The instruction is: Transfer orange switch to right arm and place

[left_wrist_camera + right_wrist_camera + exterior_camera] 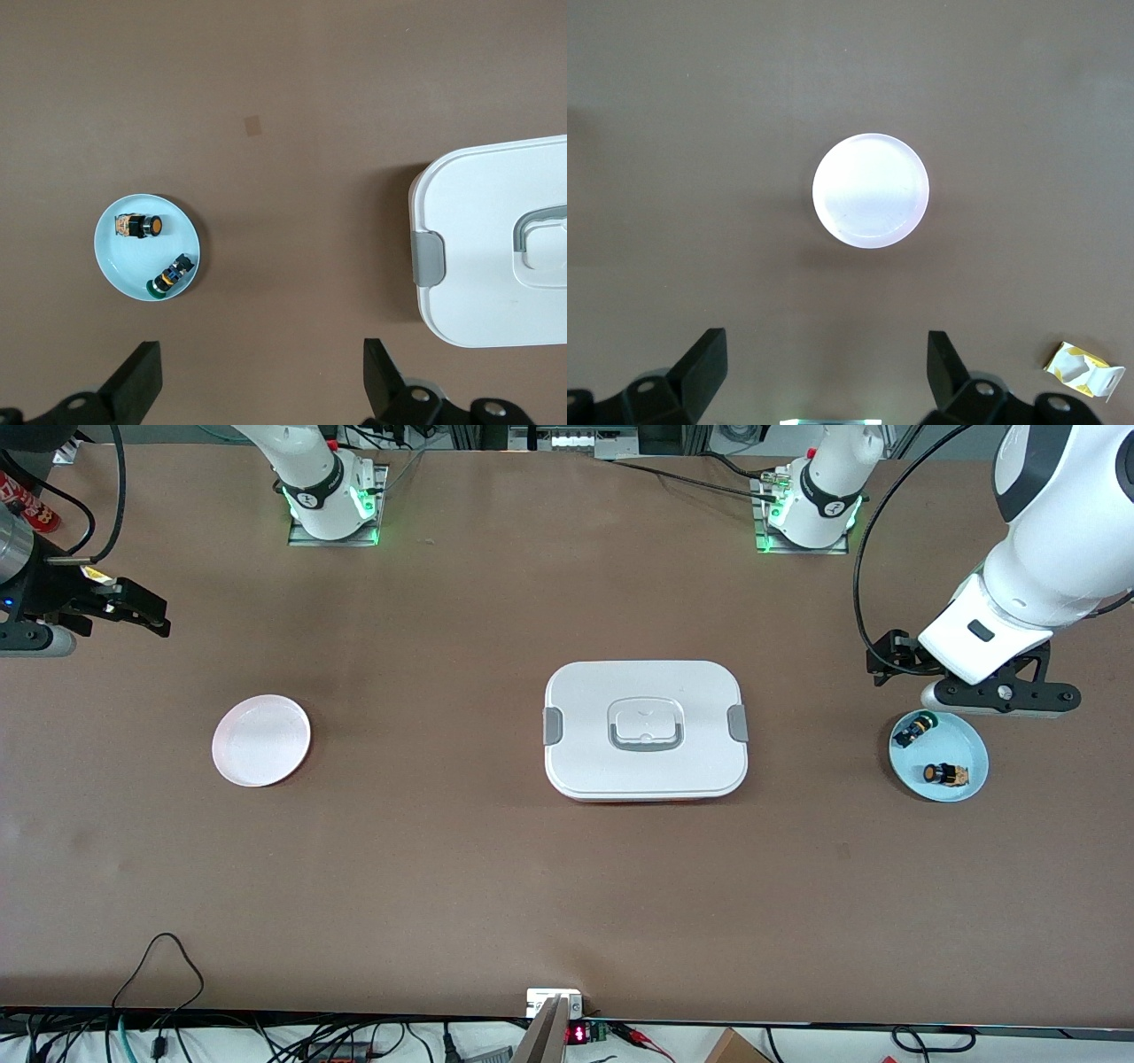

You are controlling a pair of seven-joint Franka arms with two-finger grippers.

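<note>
The orange switch lies on its side in a light blue dish at the left arm's end of the table. It also shows in the left wrist view in the dish. My left gripper is open and empty, up in the air over the table next to the dish; its own view shows both fingers wide apart. My right gripper is open and empty, in the air over the right arm's end of the table.
A green-capped switch lies in the same dish, farther from the front camera. A white lidded box sits mid-table. A pale round plate lies toward the right arm's end. A yellow-white scrap lies near it.
</note>
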